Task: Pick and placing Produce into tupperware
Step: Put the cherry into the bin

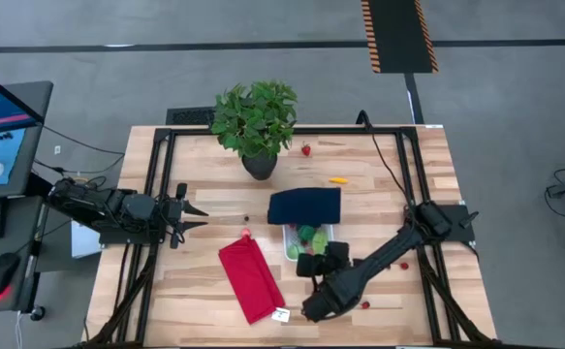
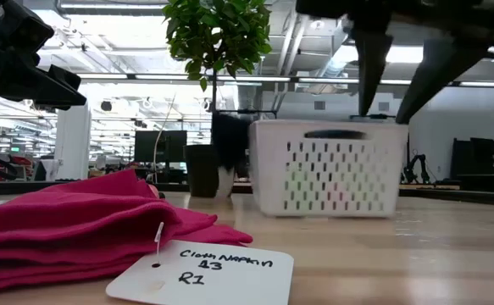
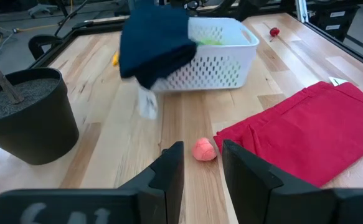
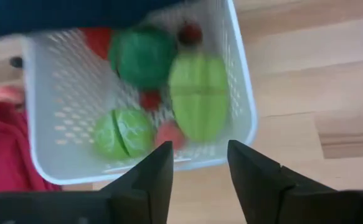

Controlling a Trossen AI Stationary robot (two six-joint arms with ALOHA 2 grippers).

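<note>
Right end effector (image 4: 197,171) hovered open and empty over the tupperware (image 1: 308,241) mid-worktop, produce (image 4: 198,93) already inside, while the open left end effector (image 3: 201,168) stayed idle at the left, short of a pink piece (image 3: 204,150).

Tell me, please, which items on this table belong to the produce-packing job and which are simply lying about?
Job items:
white tupperware
green produce inside
pink piece ahead of the left gripper
orange piece
strawberry

Lying about:
potted plant
red cloth
navy cloth
paper tag
</note>
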